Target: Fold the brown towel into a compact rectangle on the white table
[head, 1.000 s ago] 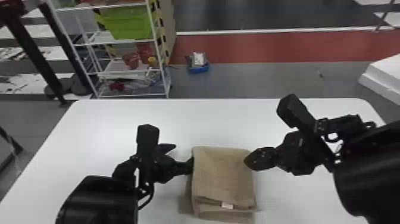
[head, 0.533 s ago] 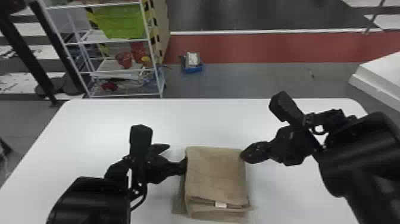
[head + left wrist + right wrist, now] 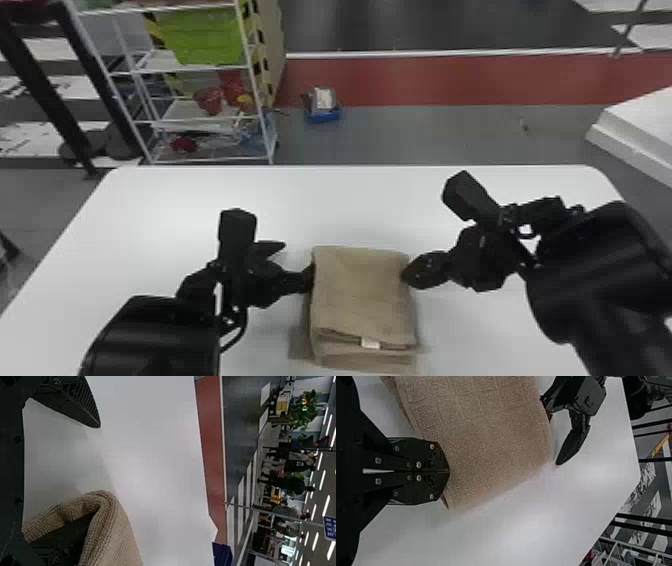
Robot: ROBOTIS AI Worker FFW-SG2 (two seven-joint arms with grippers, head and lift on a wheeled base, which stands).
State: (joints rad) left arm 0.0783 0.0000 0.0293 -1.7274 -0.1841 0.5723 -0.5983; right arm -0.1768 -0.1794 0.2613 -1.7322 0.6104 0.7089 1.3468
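The folded brown towel (image 3: pixel 362 295) lies on the white table (image 3: pixel 350 200), its small white tag on the near side. At its left edge is my left gripper (image 3: pixel 295 262), spread open. In the left wrist view the left gripper (image 3: pixel 85 475) has one finger tucked inside a fold of the towel (image 3: pixel 119 538); the other stands free above the table. My right gripper (image 3: pixel 405 280) meets the towel's right edge. The right wrist view has the right gripper (image 3: pixel 448 471) shut, tips over the edge of the towel (image 3: pixel 494 443); whether they pinch cloth is unclear.
Beyond the table's far edge stand a white wire shelf (image 3: pixel 265 120) with a green bin (image 3: pixel 202 37) and a small blue box (image 3: pixel 322 115) on the floor. A white block-like surface (image 3: pixel 640 130) is at the far right.
The head view has shifted, so the scene sits farther left in it. The right arm's wrist has moved slightly left and nearer. The left gripper stays at the towel's left edge.
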